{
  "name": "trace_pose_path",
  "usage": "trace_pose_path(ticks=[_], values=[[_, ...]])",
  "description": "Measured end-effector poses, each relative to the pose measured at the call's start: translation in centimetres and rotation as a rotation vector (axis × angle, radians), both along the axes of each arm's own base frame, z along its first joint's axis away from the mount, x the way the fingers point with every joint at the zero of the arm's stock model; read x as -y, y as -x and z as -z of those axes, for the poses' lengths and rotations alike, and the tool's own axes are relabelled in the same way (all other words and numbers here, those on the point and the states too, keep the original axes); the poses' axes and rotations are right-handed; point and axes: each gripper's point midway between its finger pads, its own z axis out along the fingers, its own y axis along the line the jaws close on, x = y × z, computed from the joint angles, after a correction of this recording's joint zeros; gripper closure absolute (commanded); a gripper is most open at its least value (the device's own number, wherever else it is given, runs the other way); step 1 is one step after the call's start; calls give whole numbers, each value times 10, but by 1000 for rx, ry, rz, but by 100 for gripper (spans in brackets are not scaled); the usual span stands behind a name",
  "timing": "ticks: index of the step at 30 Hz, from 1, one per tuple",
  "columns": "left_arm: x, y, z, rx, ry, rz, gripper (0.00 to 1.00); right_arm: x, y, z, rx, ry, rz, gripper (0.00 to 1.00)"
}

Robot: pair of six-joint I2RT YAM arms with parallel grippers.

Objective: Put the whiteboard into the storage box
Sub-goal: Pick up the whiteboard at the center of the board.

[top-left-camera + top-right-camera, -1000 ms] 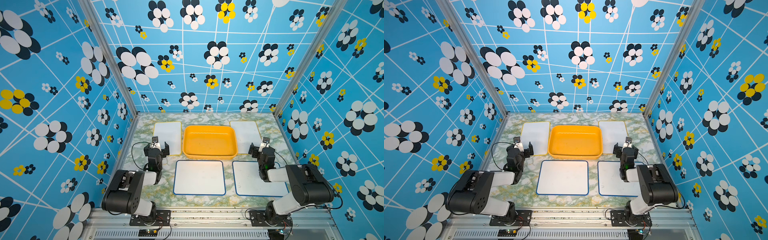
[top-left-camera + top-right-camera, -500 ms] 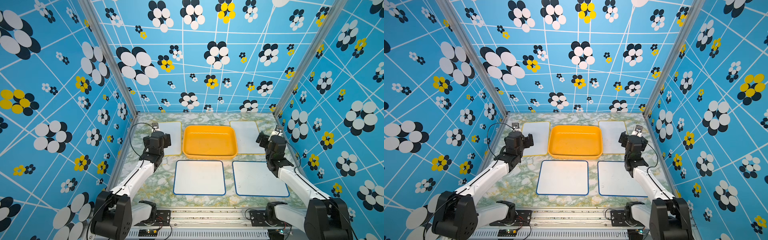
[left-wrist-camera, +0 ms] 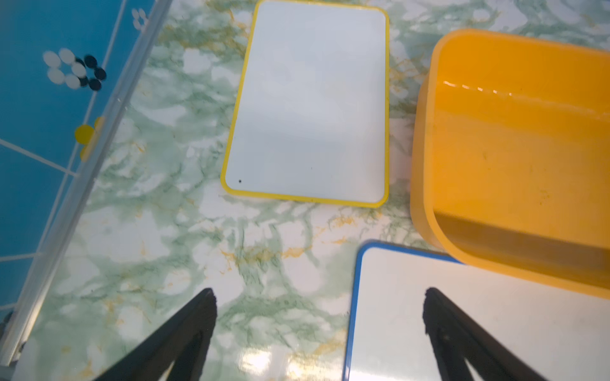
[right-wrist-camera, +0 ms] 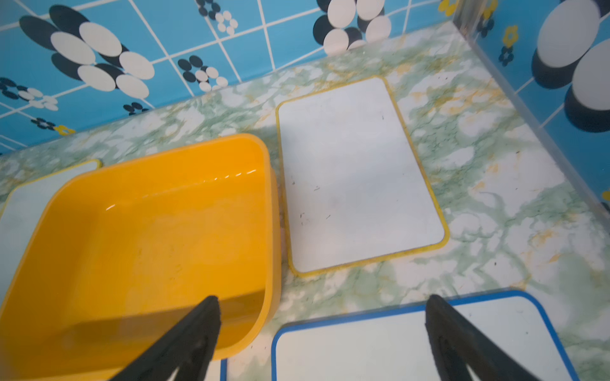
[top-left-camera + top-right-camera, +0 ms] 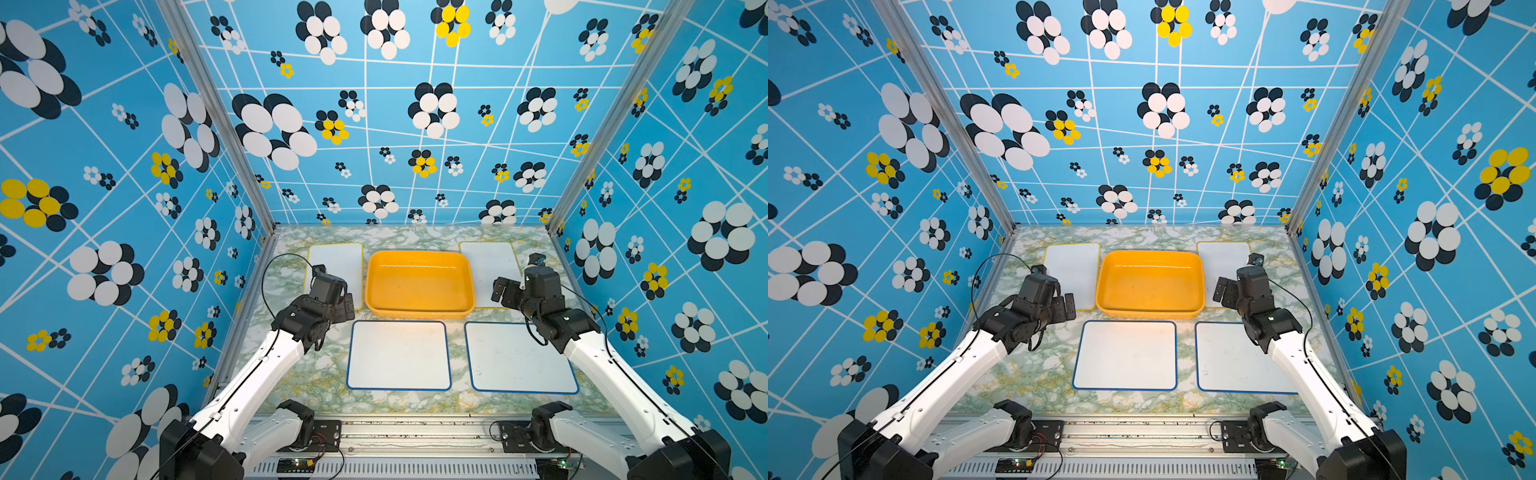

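Observation:
The empty orange-yellow storage box [image 5: 419,291] [image 5: 1150,291] sits at mid-back of the marbled table. A yellow-edged whiteboard lies on either side of it [image 5: 334,262] [image 5: 488,259], and two blue-edged whiteboards lie in front [image 5: 399,355] [image 5: 517,357]. My left gripper [image 5: 347,306] [image 3: 319,292] hovers open above the near end of the left yellow-edged whiteboard [image 3: 313,99], beside the box's near left corner [image 3: 425,204]. My right gripper [image 5: 500,291] [image 4: 322,298] hovers open above the near end of the right yellow-edged whiteboard [image 4: 356,184]. Neither holds anything.
Blue flower-patterned walls with metal corner posts [image 5: 257,195] close the table in on three sides. The arm bases [image 5: 299,428] stand on a rail along the front edge. A black cable [image 5: 274,266] loops up from the left wrist.
Both arms have unfolded from their low tucked pose and lifted, carrying the grippers up and toward the front beside the box. Both grippers stayed open. The whiteboards and box have not moved.

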Motion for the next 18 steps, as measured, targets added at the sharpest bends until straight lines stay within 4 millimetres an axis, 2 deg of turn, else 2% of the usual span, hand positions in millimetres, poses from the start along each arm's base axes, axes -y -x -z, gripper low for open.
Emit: trace_pose_path(ticks=[4,9,14,18], values=[[5,35,16,-133,57,-12,1,-22,27,18,-118,-57,-52,1],[11,76,35,-264,109,-3,1,-52,62,30,-216,-110,-147,3],[25,95,51,-352,146,17,0,-78,94,57,-315,-150,-227,4],[26,108,78,-445,152,-17,1,-90,116,87,-419,-179,-251,4]])
